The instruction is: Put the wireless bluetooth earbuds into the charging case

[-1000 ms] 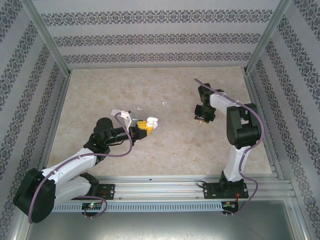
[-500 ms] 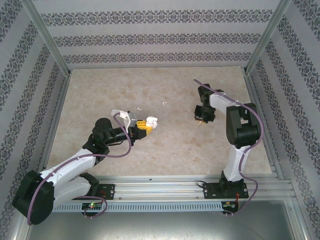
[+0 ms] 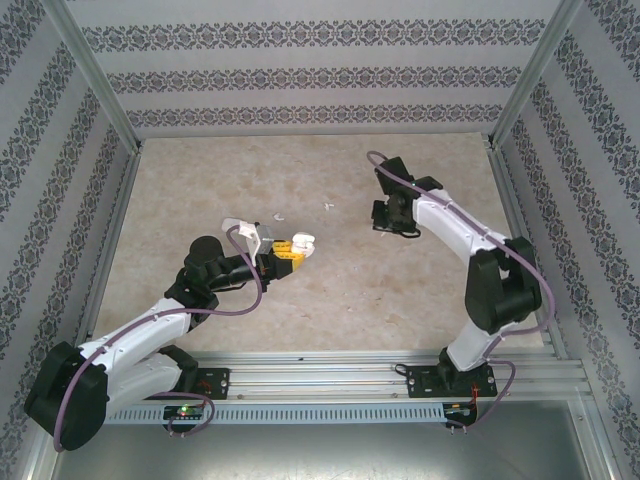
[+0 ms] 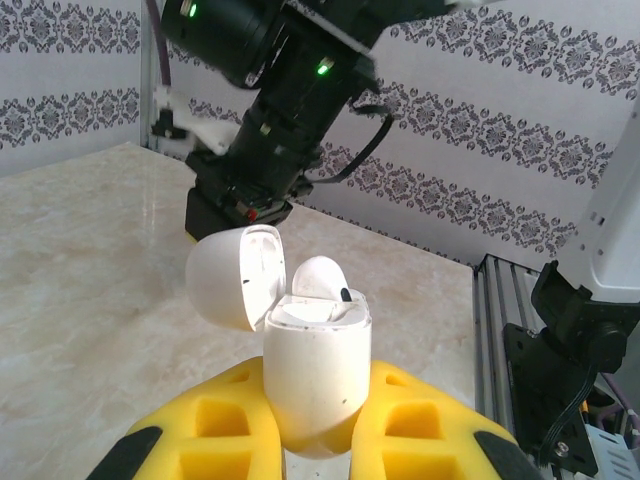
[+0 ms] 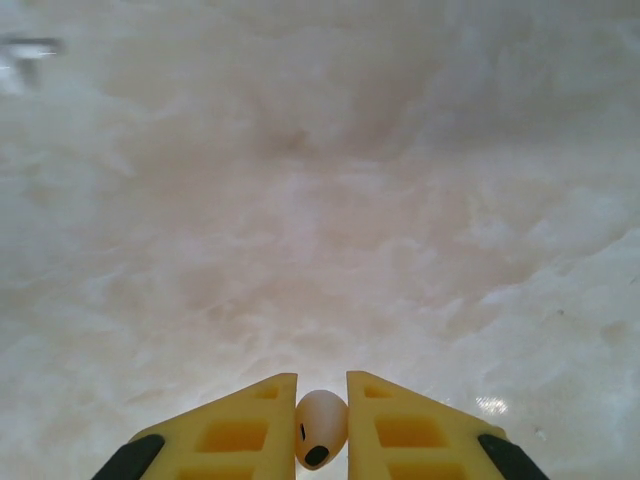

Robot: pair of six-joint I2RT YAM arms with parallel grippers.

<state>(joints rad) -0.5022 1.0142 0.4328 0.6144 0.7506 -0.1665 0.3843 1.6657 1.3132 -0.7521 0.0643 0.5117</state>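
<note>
1. Marbled bench [image 3: 330, 290], patterned walls [image 3: 300, 75] around.
2. My left end effector [image 4: 318, 400] clamps the charging case [image 4: 318, 360] upright, lid [image 4: 232, 278] swung open, one earbud [image 4: 318, 278] seated inside.
3. My right end effector [image 5: 322, 425] pinches the second earbud [image 5: 320, 430], long axis along the fingers [image 5: 240, 432].

The left arm [image 3: 150, 325] stretches across a beige marbled worktop [image 3: 200, 180] enclosed by patterned walls [image 3: 320, 80]. Its hand [image 3: 296, 248] clasps the white charging case [image 3: 304, 242] between yellow fingers [image 3: 283, 249]. The right arm [image 3: 470, 240] reaches inward, its hand [image 3: 388, 222] poised over the worktop well apart from the case, an earbud in its grip. One small white piece [image 3: 280, 215] lies just beyond the case; another [image 3: 326, 207] lies between the two hands.
</note>
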